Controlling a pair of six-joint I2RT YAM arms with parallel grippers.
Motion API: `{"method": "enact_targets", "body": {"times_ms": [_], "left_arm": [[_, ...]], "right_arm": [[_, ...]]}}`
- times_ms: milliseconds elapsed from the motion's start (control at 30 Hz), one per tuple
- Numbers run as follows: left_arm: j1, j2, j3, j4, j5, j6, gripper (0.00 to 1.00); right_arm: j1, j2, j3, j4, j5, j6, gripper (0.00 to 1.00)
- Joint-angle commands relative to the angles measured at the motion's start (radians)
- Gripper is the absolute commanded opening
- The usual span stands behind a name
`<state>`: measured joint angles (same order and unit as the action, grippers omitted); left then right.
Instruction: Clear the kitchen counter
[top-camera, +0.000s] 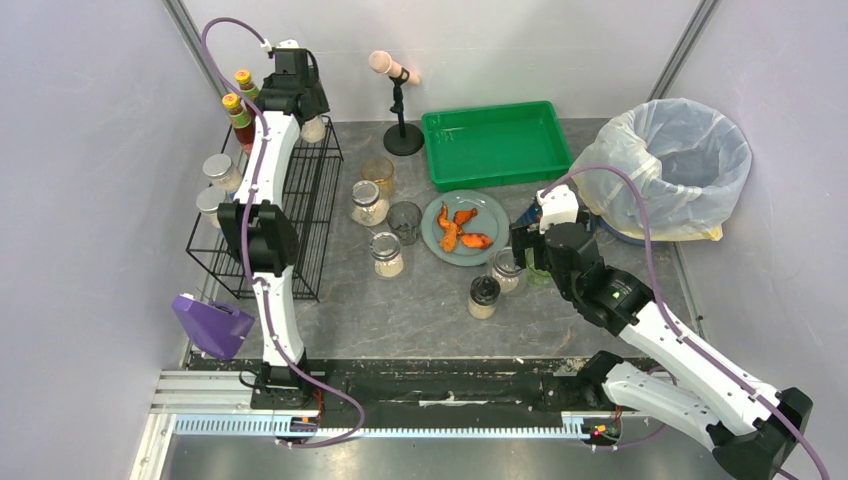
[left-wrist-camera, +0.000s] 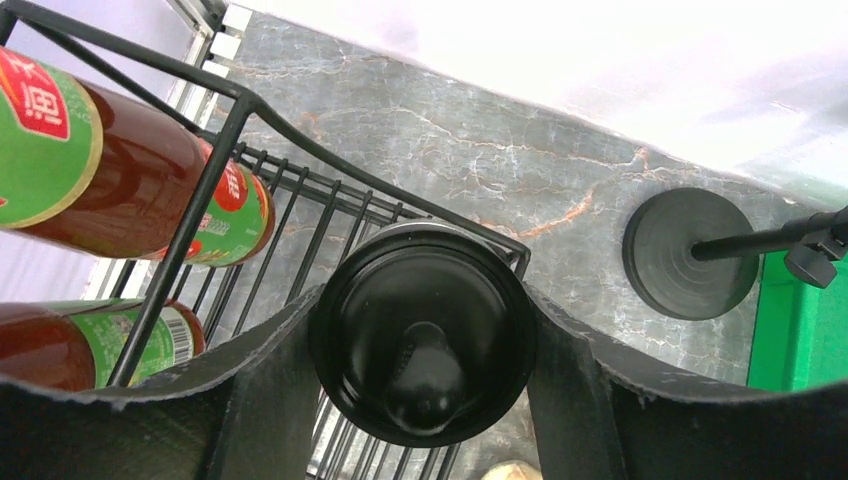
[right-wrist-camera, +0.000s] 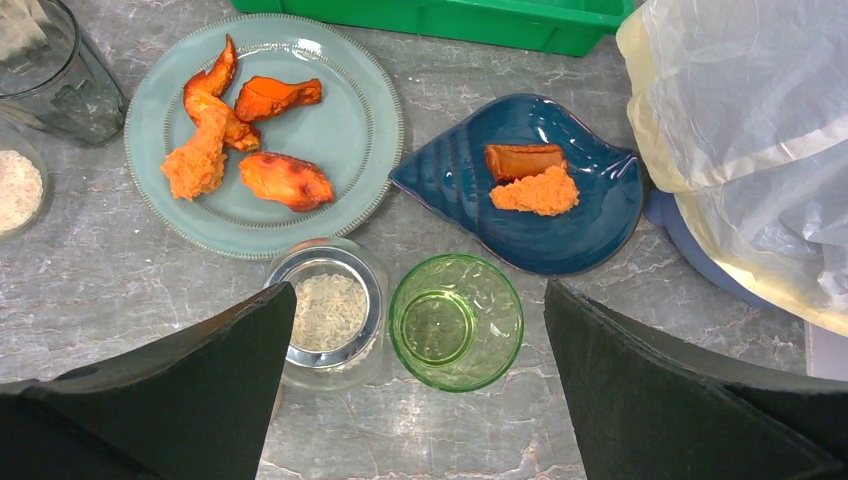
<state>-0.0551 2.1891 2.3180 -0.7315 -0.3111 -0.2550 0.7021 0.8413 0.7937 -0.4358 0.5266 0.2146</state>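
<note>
Right claw (right-wrist-camera: 420, 300) spread wide; green glass (right-wrist-camera: 456, 320) upright on surface (right-wrist-camera: 100, 290), directly below, centred in the gap. Left claw (left-wrist-camera: 420, 300) is opening around jar (left-wrist-camera: 422, 345) at rack (left-wrist-camera: 230, 130) corner.

Light is bright, even and diffuse from overhead in all my views; shadows on the worktop (top-camera: 420, 310) are short and soft. The bin liner (top-camera: 680, 160) glows pale. On the left wrist camera the upper right burns out white, the rack (left-wrist-camera: 215, 170) wires bow, and the left end effector (left-wrist-camera: 420, 340) has black, soft-edged fingers (left-wrist-camera: 180, 420); the jar (left-wrist-camera: 420, 300) lid carries a dull sheen. The right wrist picture is crisp, with mild glare on the green glass (right-wrist-camera: 456, 320).
</note>
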Motion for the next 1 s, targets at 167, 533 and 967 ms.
{"method": "enact_targets", "body": {"times_ms": [167, 533, 967], "left_arm": [[0.006, -0.005, 0.044, 0.116, 0.067, 0.037, 0.87], [-0.001, -0.187, -0.070, 0.153, 0.139, 0.011, 0.92], [-0.082, -0.510, -0.380, 0.113, 0.136, 0.045, 0.92]], "right_arm": [[-0.004, -0.011, 0.029, 0.018, 0.029, -0.004, 0.98], [-0.005, -0.068, 0.014, 0.017, 0.030, -0.004, 0.98], [-0.004, -0.217, -0.035, 0.014, 0.110, -0.027, 0.98]]}}
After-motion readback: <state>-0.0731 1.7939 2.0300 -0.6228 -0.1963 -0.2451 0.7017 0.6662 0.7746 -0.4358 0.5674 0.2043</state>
